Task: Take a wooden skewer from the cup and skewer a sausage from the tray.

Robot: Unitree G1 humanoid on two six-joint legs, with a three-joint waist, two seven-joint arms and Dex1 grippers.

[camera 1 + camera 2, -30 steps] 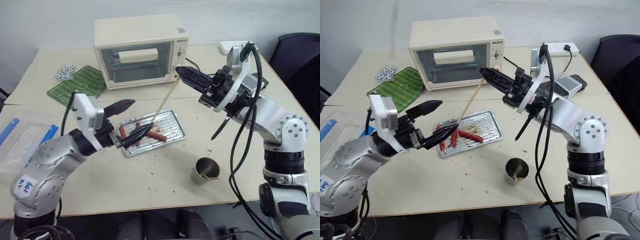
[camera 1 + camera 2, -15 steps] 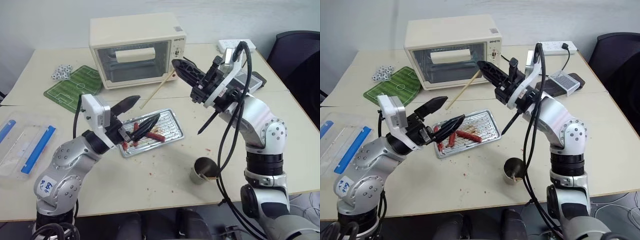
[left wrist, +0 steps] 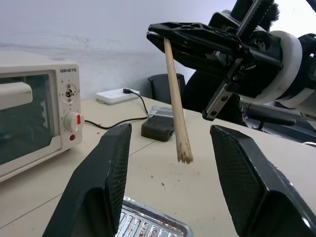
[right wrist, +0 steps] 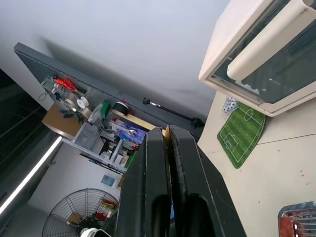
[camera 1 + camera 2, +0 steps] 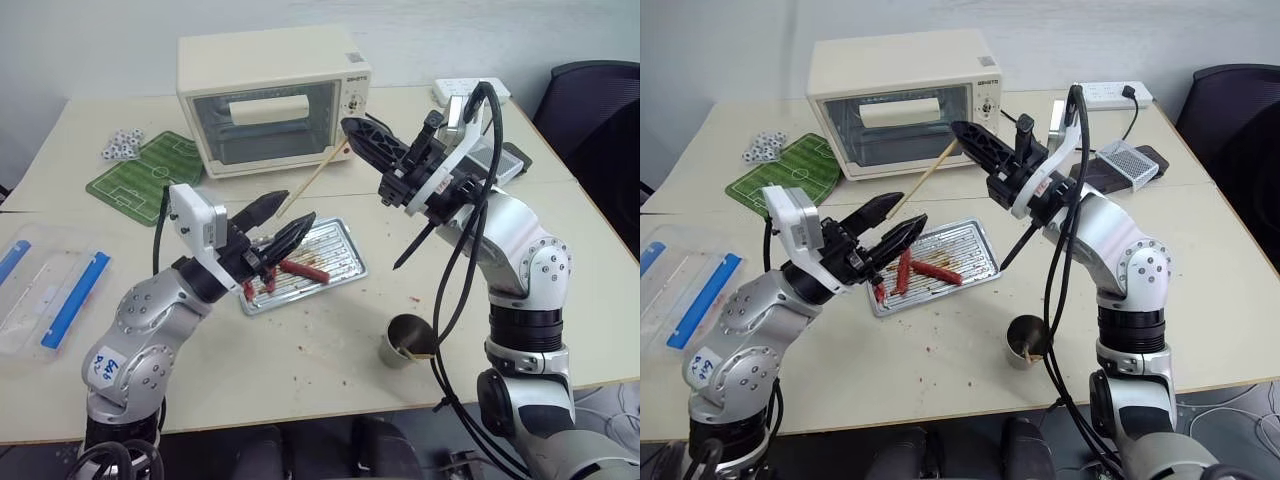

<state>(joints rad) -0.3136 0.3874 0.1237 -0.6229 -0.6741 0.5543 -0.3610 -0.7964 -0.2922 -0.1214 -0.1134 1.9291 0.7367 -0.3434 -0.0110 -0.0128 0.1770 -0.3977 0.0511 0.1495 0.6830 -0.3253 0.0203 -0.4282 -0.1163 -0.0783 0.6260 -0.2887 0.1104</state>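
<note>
My right gripper (image 5: 352, 128) is shut on a wooden skewer (image 5: 315, 178), which slants down from its tip toward my left gripper (image 5: 300, 207). The left gripper is open; in the left wrist view the skewer's free end (image 3: 183, 155) hangs between its two fingers (image 3: 106, 182) without touching either. Below both grippers lies the silver tray (image 5: 340, 248) with red-brown sausages (image 5: 938, 271) on it. The grey-brown cup (image 5: 405, 342) stands near the table's front edge, right of the tray, with more skewers inside.
A cream toaster oven (image 5: 275, 95) stands behind the tray. A green pitch mat (image 5: 150, 175) lies at the back left and a clear plastic box with blue strips (image 5: 50, 295) at the left edge. A power strip (image 5: 460, 92) and a black chair (image 5: 600, 100) are at the back right.
The left gripper's jaws have narrowed and it has tilted up, so the skewer's free end now sits between them. The right gripper has rolled slightly, still clamped on the skewer. The camera has shifted.
</note>
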